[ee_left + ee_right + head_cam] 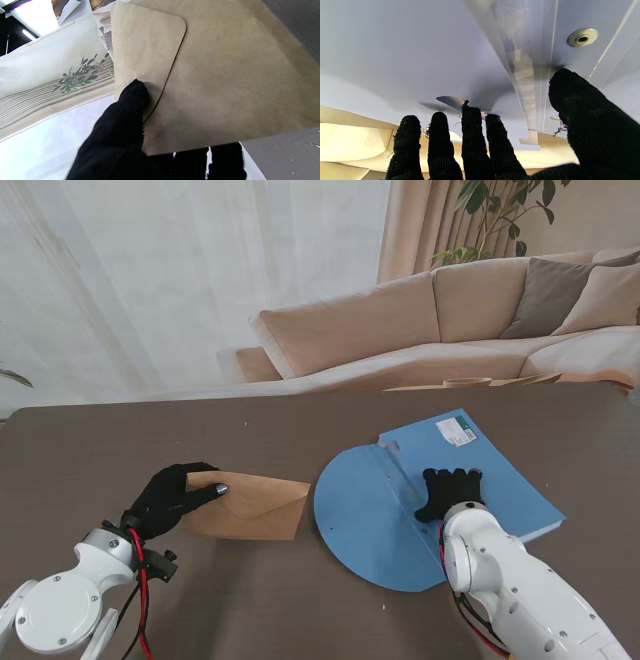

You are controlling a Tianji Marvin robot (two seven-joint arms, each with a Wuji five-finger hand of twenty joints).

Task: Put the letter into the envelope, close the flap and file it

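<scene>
Envelope held, folder open

The left hand (pixel 172 498) pinches the brown envelope (pixel 255 506) left of the table's (pixel 90 450) middle, long axis toward the blue folder (pixel 375 520), where the right hand (pixel 450 492) rests spread flat, holding nothing.

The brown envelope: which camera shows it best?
The stand's view shows the whole brown envelope, flap folded down, with the left hand gripping its left end. The left wrist view shows only a close-up of flap and paper under one finger. The right wrist view shows the blue folder, not the envelope.

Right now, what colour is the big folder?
Blue folder, seen best in the stand view.
</scene>
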